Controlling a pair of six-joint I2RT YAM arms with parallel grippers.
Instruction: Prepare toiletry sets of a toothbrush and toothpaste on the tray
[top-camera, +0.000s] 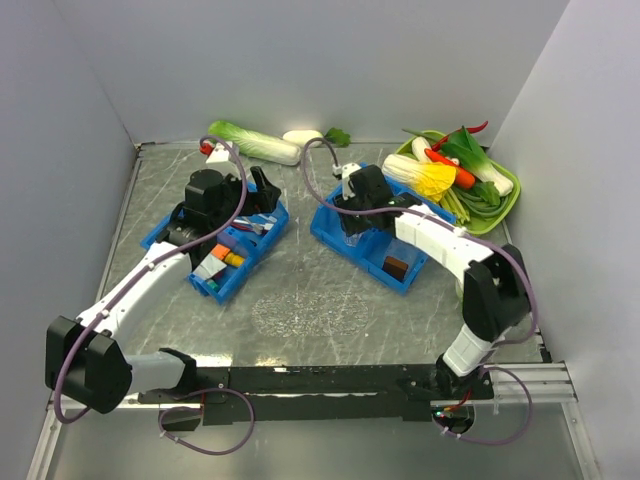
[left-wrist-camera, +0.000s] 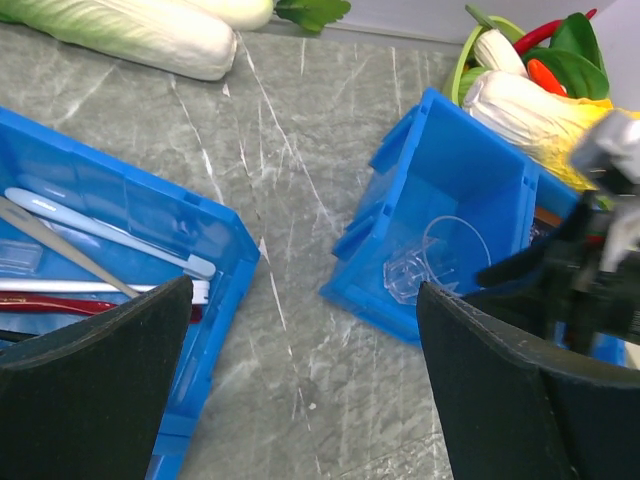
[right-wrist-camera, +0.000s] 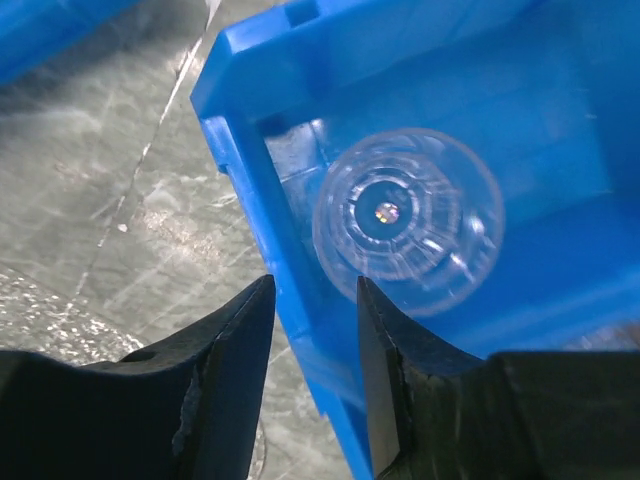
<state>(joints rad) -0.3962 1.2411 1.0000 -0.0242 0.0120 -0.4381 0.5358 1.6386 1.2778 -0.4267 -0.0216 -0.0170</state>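
Toothbrush (left-wrist-camera: 100, 225): flat in left bin (left-wrist-camera: 215, 330) — long axis left–right
Left gripper (left-wrist-camera: 305, 290): fingers spread wide, empty
Right gripper (right-wrist-camera: 315, 285): astride right bin (right-wrist-camera: 250, 130) wall — grip unclear

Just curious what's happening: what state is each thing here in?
left gripper, wide open, empty
right gripper, narrow gap over right blue bin wall, grip unclear
clear cup, empty, inside that bin
toothbrush, lying in left blue bin
tray, full of vegetables
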